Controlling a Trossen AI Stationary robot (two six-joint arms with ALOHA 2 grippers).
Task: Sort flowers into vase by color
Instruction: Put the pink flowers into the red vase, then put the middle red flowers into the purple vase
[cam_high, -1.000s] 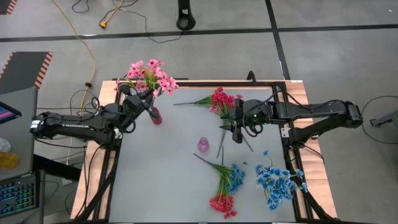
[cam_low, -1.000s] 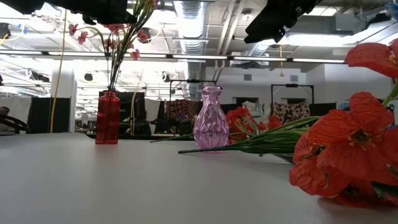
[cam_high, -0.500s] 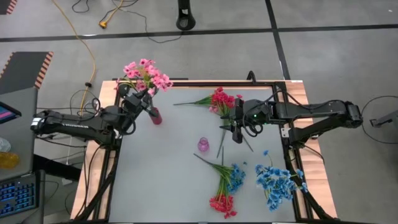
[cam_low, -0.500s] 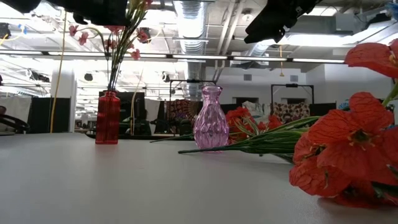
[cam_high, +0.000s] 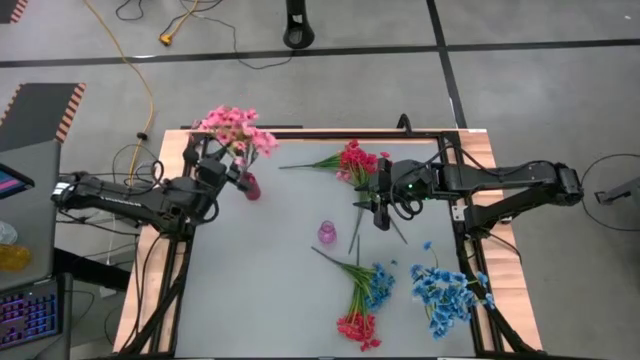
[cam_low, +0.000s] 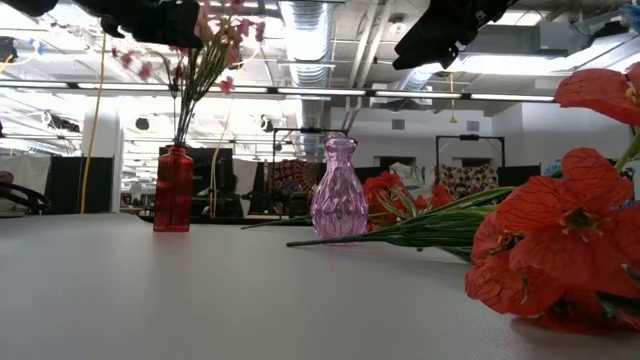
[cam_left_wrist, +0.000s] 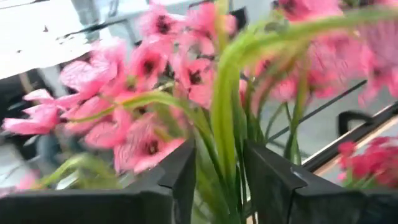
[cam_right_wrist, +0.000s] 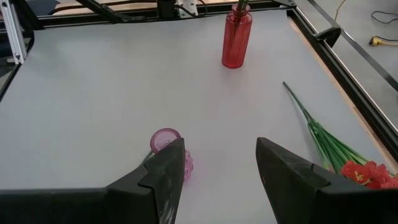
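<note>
My left gripper (cam_high: 222, 168) is at the table's far-left corner, opening around a bunch of pink flowers (cam_high: 233, 128). Their stems run down into a red vase (cam_high: 250, 186) (cam_low: 173, 190) that stands upright. A pale pink vase (cam_high: 327, 233) (cam_right_wrist: 169, 144) stands at mid-table. My right gripper (cam_high: 383, 208) (cam_right_wrist: 221, 148) hovers open over the table right of it, touching nothing. Red flowers (cam_high: 357, 160) lie by the far edge. A red and blue bunch (cam_high: 365, 295) and blue flowers (cam_high: 440, 290) lie near the near edge. My left gripper has the pink flowers' green stems (cam_left_wrist: 225, 163) between its two fingers (cam_left_wrist: 180, 180), just below the blossoms and above the vase mouth. It comes from the table's left side, across the stems. The stems (cam_low: 195, 90) lean, with their lower ends inside the red vase.
Loose green stems (cam_high: 358, 232) lie under my right gripper. A long-stemmed sprig (cam_right_wrist: 317, 134) lies along the table's black frame (cam_high: 330, 131). Bare tabletop (cam_high: 260, 290) stretches over the near-left part. Red blossoms (cam_low: 560, 240) lie close to the low camera.
My left gripper has moved a little toward the table's left edge and is now opening around the stems. The pink blossoms have swung leftward with it, while the stem ends stayed in the red vase. My right arm has kept still.
</note>
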